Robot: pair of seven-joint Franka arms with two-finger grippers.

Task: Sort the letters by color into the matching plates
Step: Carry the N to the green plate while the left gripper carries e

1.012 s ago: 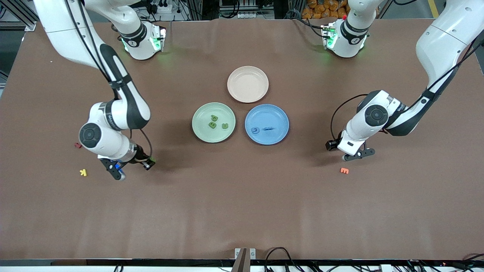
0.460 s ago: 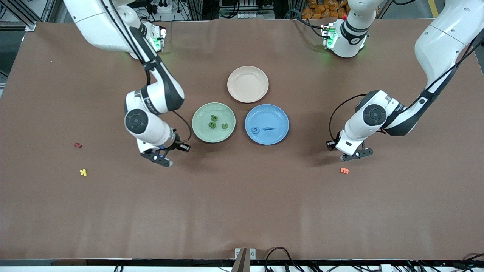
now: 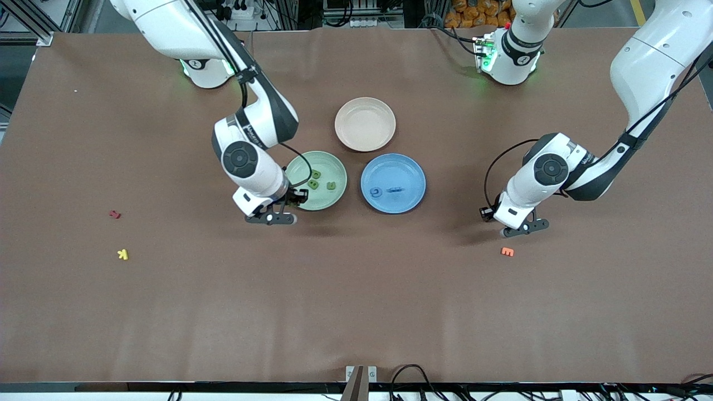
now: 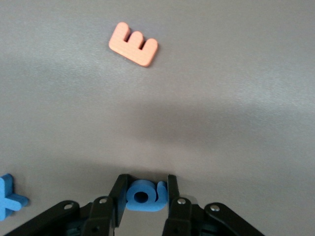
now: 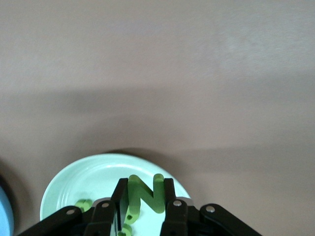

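The green letter (image 5: 143,195), an N shape, is pinched between the fingers of the right gripper (image 3: 271,218), which hangs over the rim of the green plate (image 3: 333,164) at the right arm's end of that plate. Three more green letters (image 3: 315,180) already lie in that plate, close together. The left gripper (image 3: 524,228) has its fingers pinching a rounded blue letter (image 4: 145,194), down at the tabletop (image 3: 356,301) toward the left arm's end; whether it has lifted clear of the surface I cannot tell. Another blue letter (image 4: 10,199) lies on the tabletop just beside that gripper, and two blue ones (image 3: 385,191) sit in the blue plate (image 3: 411,167).

These letters look like thin foam: very light, soft enough to give under the fingers, and with a matte surface that should not slip. Being so light, they may cling to a finger pad on release or bounce and skid when dropped, so a low release over the middle of the plate seems wise. The best hold is across two flat parallel edges, as the right gripper has it now, squeezing gently so the foam does not buckle or twist.

An orange E (image 3: 507,252) lies near the left gripper, nearer the front camera. A red letter (image 3: 115,214) and a yellow letter (image 3: 122,254) lie well apart toward the right arm's end. A beige-pink plate (image 3: 365,123) stands farther from the front camera than the other two plates.
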